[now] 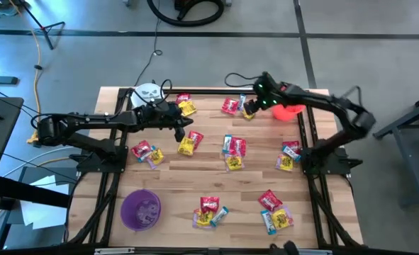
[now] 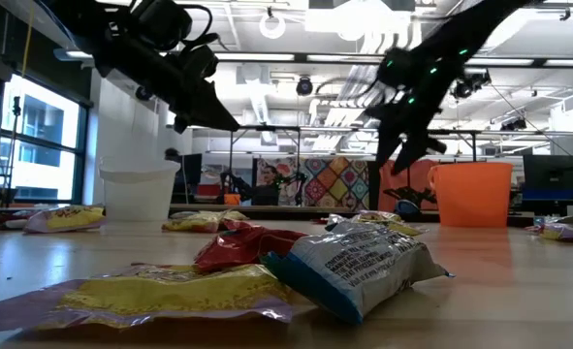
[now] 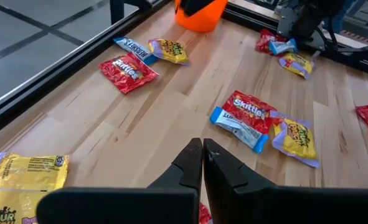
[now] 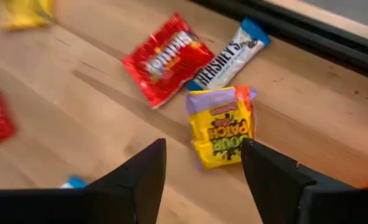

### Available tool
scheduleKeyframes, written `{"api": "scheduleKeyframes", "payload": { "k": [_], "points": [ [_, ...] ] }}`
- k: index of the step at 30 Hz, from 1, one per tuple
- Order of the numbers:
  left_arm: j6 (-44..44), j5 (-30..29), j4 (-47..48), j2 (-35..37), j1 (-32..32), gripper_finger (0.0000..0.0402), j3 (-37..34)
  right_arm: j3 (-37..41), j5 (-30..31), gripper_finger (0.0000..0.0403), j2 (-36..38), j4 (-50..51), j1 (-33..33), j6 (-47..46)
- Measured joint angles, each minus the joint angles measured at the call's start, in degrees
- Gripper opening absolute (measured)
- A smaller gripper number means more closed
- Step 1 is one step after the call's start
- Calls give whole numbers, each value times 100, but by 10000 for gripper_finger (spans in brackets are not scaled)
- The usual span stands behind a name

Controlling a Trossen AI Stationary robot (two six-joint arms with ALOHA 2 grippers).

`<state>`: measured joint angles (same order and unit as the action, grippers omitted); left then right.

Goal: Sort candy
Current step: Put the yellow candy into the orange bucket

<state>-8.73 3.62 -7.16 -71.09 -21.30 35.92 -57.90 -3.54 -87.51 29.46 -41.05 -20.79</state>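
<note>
Your right gripper (image 4: 202, 171) spread wide above a yellow candy packet (image 4: 221, 126) near the orange bucket (image 1: 288, 111), your left gripper (image 3: 203, 163) pinched closed and empty mid-table, remaining candy (image 1: 232, 152) scattered across the wooden table (image 1: 181, 191).

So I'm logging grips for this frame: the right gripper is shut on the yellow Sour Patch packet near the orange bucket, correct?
Not quite. The right gripper is open, hanging above the yellow Sour Patch packet without holding it, as the right wrist view shows. The packet does lie near the orange bucket.
</note>
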Motion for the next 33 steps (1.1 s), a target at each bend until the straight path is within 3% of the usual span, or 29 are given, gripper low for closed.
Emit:
{"api": "scheduleKeyframes", "payload": {
  "k": [8, 17, 21, 28, 33],
  "points": [
    [140, 2, 6, 0, 2, 0, -1, -1070, -15, 209, -1542, 929, -256, 647],
    [144, 2, 7, 0, 0, 0, -1, -1188, 149, 204, -2214, 889, -335, 746],
    [144, 3, 7, 0, 0, 0, -1, -1190, 87, 165, -2288, 845, -333, 778],
    [132, 2, 7, 0, -15, 0, -1, -1697, 10, 22, -2005, 1342, -309, 925],
    [-163, 48, 56, 0, -126, 0, 0, -2500, 131, 17, -1543, 2465, -267, 1057]
  ]
}}
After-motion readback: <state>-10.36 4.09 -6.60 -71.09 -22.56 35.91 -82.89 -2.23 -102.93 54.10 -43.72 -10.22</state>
